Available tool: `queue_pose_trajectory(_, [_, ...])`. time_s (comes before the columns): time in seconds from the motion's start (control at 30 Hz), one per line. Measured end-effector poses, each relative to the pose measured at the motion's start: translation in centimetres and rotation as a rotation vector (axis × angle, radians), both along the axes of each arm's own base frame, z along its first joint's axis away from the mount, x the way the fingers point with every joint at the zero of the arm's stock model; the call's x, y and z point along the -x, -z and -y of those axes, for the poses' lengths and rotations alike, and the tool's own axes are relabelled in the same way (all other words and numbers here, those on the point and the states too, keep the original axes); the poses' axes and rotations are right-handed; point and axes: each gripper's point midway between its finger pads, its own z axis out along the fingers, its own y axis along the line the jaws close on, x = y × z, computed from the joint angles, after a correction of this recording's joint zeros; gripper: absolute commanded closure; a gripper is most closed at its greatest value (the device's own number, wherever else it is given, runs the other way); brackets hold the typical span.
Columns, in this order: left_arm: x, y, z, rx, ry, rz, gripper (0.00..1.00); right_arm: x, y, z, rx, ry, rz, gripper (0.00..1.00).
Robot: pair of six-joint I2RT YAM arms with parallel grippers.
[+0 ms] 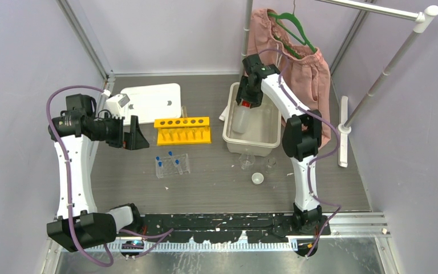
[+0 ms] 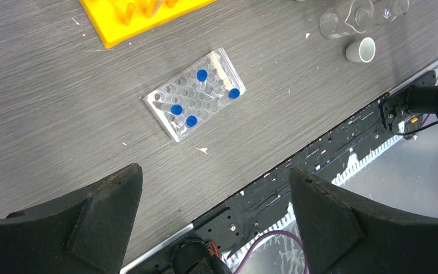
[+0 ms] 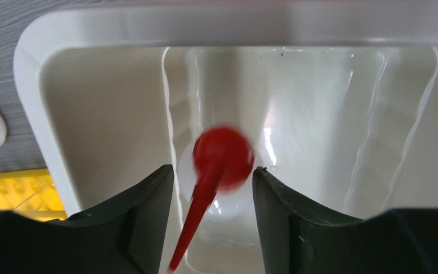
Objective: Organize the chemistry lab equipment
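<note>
Top external view: right pincer (image 1: 245, 104) opening around the red-spouted squeeze bottle (image 1: 240, 121), with the bottle's body just below the fingertips, inside the rim of the white tub (image 1: 254, 148); cannot tell if touching the tub floor. Right wrist view, up close: red cap (image 3: 223, 155), a bit blurry, between the two dark fingers (image 3: 140, 214), thin red spout slanting down along one of them, tub floor right underneath. Left pincer (image 1: 138, 138) released, jaws wide apart, holding nothing, up off the tabletop (image 1: 205, 182). Just beside it, toward the other arm: yellow six-hole tube rack (image 1: 182, 130). Down below it and a little ahead: clear plastic grid rack (image 2: 194, 94), lying flat, with four small blue-capped tubes (image 2: 202, 75) sitting in its holes. Well apart from the left pincer, near the right arm and just outside the tub: small clear glassware (image 1: 247, 161) and tiny white cup (image 1: 257, 178), both on the tabletop.
</note>
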Motion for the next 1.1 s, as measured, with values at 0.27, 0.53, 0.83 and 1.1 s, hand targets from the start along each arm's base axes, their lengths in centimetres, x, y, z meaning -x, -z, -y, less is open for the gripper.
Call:
queue_pose_trajectory(0.27, [0.0,0.1,0.0,0.001,-0.001,-0.004,0.00,-1.2,0.0,-0.1,0.013,0.010,0.052,0.31])
queue_pose_trajectory(0.53, [0.0,0.1,0.0,0.005,-0.005,-0.006,0.00,0.6,-1.8,-1.3,-0.011,-0.033,0.100,0.33])
queue_pose_trajectory(0.83, [0.0,0.1,0.1,0.006,-0.004,-0.005,0.00,10.9,-9.8,-2.1,0.047,-0.143,0.282,0.54])
queue_pose_trajectory(1.1, [0.0,0.0,0.1,0.010,-0.002,-0.003,0.00,20.6,-8.9,4.4,0.074,-0.073,0.319,0.64])
